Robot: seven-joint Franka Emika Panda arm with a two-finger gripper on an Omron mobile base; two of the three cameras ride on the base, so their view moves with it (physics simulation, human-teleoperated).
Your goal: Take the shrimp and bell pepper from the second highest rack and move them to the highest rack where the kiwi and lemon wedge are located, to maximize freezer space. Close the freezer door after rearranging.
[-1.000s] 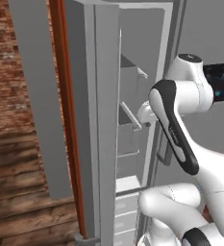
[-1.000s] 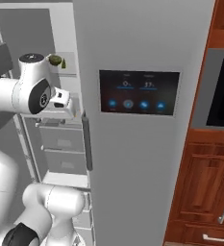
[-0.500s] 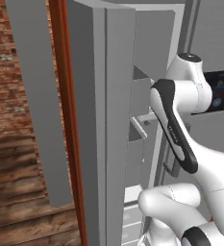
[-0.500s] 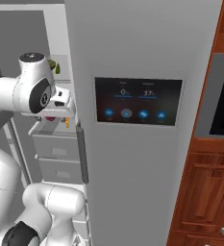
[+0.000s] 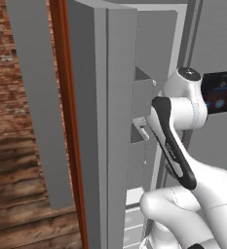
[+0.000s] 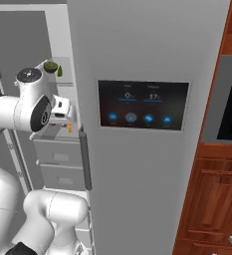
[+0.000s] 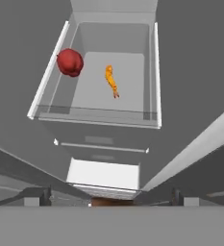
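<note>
The second highest rack (image 7: 152, 72) holds the shrimp (image 7: 112, 81) mid-floor and a red bell pepper (image 7: 69, 62) against one wall; gripper (image 7: 111, 194) spread wide, empty, above.

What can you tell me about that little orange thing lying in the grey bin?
That is the shrimp, a tiny curled orange piece, slim and slightly bent, with a paler tip. In the hand view it lies flat on the pale floor of the grey open-topped bin, near the middle, touching nothing but the floor. A round red bell pepper sits apart from it by one side wall. In the right base view it shows as a small orange speck beside the robot's arm.
</note>
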